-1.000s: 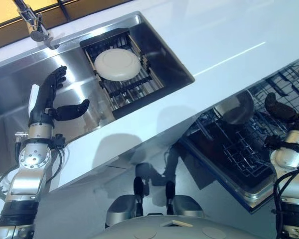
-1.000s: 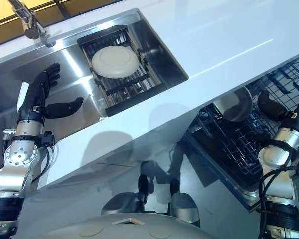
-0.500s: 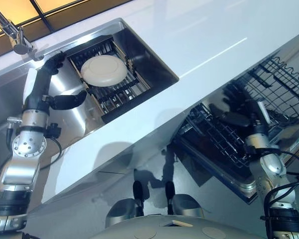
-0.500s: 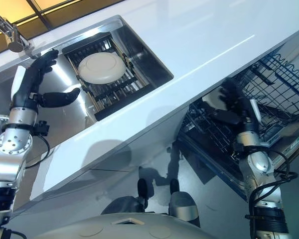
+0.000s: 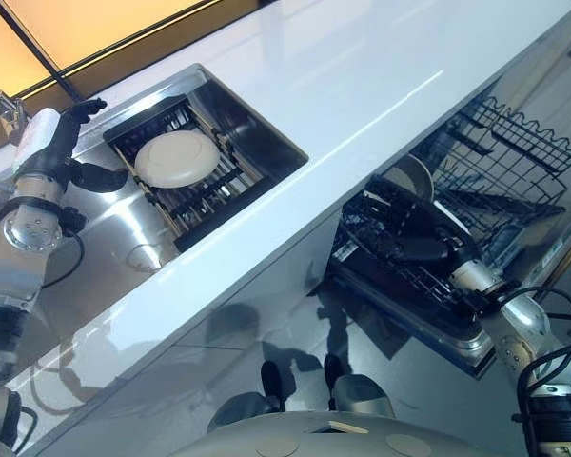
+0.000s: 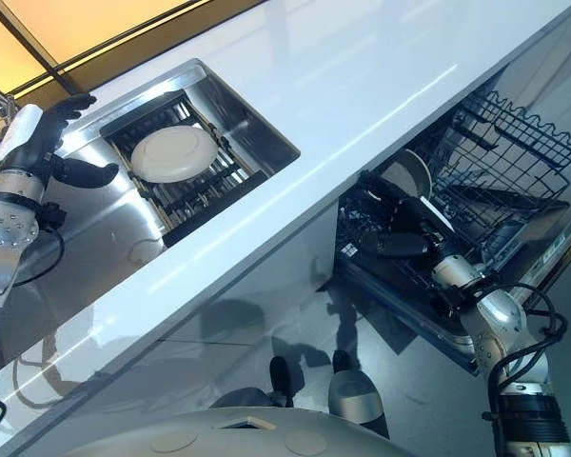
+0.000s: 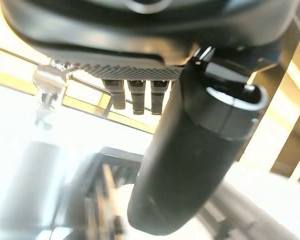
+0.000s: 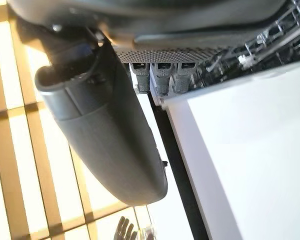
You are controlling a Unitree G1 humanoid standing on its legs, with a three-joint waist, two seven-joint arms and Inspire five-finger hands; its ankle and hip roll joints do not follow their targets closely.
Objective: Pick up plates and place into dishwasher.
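A cream plate [image 5: 176,157] lies flat on the black slatted rack [image 5: 186,176] set in the steel sink [image 5: 124,248], not yet lifted. The robot's left hand [image 5: 62,143] hovers just beside the rack's far corner, fingers straight and thumb spread — it holds nothing and is not touching the plate. Across the white tabletop [image 5: 362,76], the right hand [image 6: 400,238] reaches into the open dishwasher's lower rack [image 6: 409,276], its fingers relaxed and empty. Close to that hand one pale plate [image 6: 406,174] stands on edge among the wires, with the upper wire basket [image 6: 509,162] drawn out above. By the look of it, one plate is loaded and the one in the sink is left — grasp, carry and placement all to come.
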